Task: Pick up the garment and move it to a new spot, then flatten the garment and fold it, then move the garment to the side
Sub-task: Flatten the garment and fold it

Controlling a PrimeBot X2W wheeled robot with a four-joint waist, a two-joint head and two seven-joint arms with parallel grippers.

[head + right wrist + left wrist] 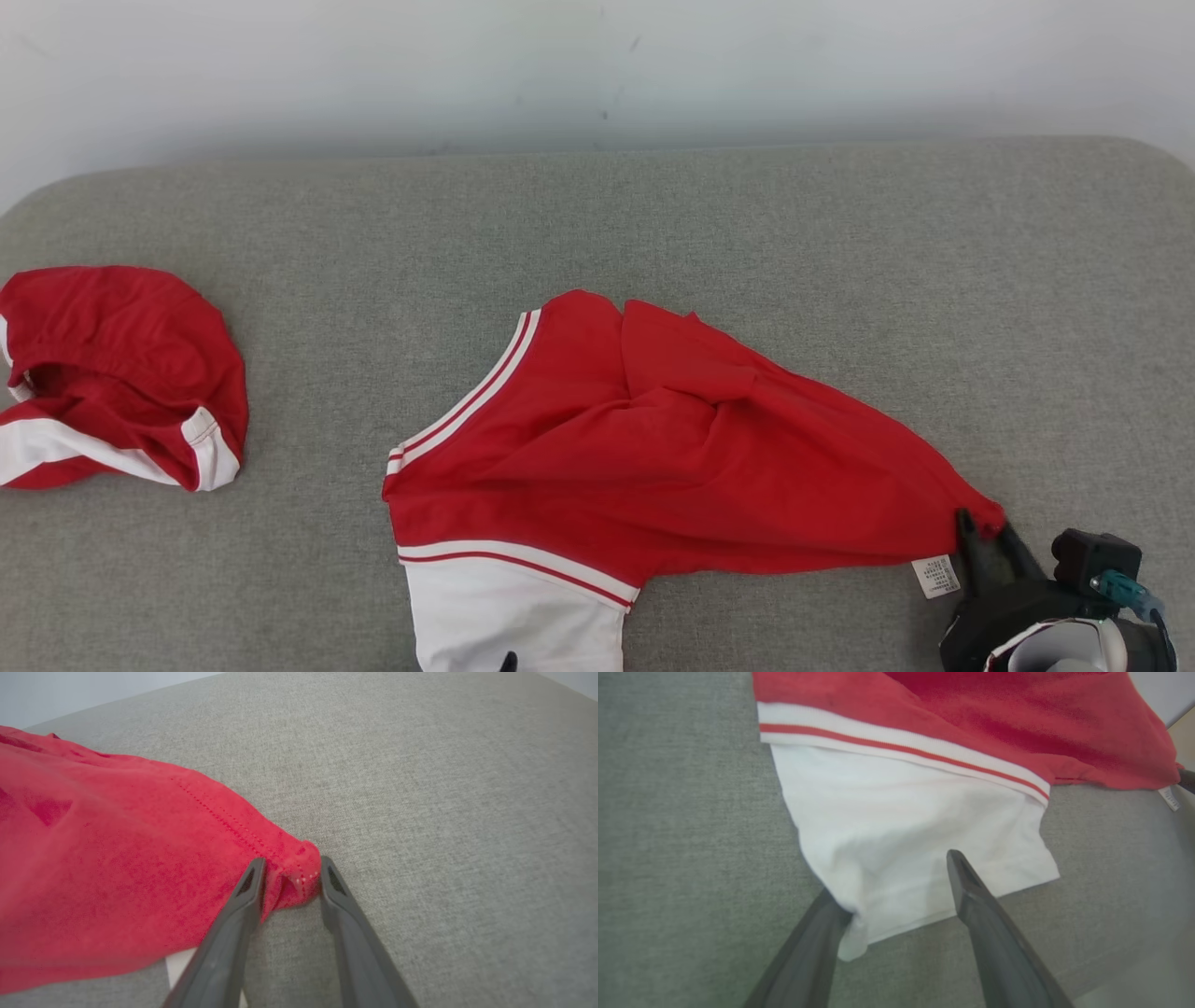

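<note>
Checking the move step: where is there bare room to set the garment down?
Free: the strip between garment and wall; the far right of the cushion; the gap to the second garment. Crowded: the near edge, with left gripper and right gripper.

Grey fabric surface [747, 233] w/ white wall [373, 65] behind.

A red garment [1017, 723] with a red-and-white striped band and a white panel lies on a grey fabric surface [682, 826]. The left gripper [894, 879] rises from the bottom edge with its two dark fingers spread wide across the white hem. One tip is hidden at the cloth's corner, and the other shows over the white fabric.
</note>
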